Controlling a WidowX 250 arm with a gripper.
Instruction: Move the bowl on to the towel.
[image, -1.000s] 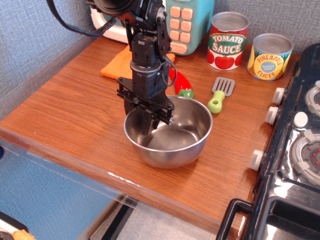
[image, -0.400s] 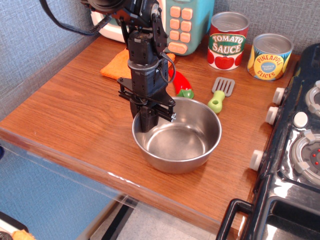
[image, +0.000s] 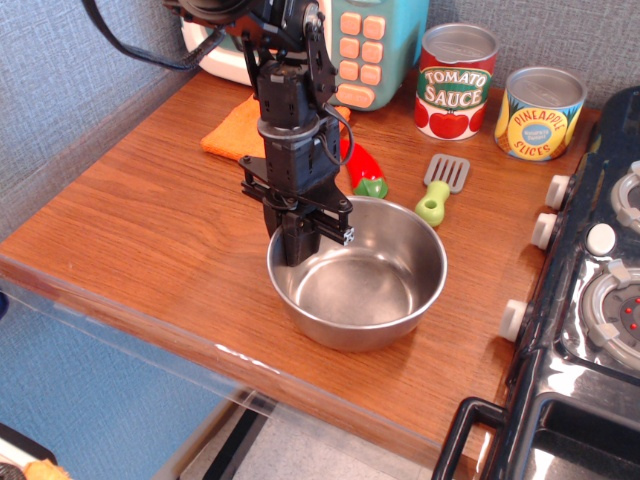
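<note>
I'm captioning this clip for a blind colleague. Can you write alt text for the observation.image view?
A black robot gripper grips the left rim of a steel bowl on a wooden table. An orange towel lies behind the arm, with a red pepper, green spatula and two cans to the right.

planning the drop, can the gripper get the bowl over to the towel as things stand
Probably yes. The gripper sits at the bowl rim's far-left side, and the towel lies behind the arm; only a red pepper toy lies near that path.
</note>
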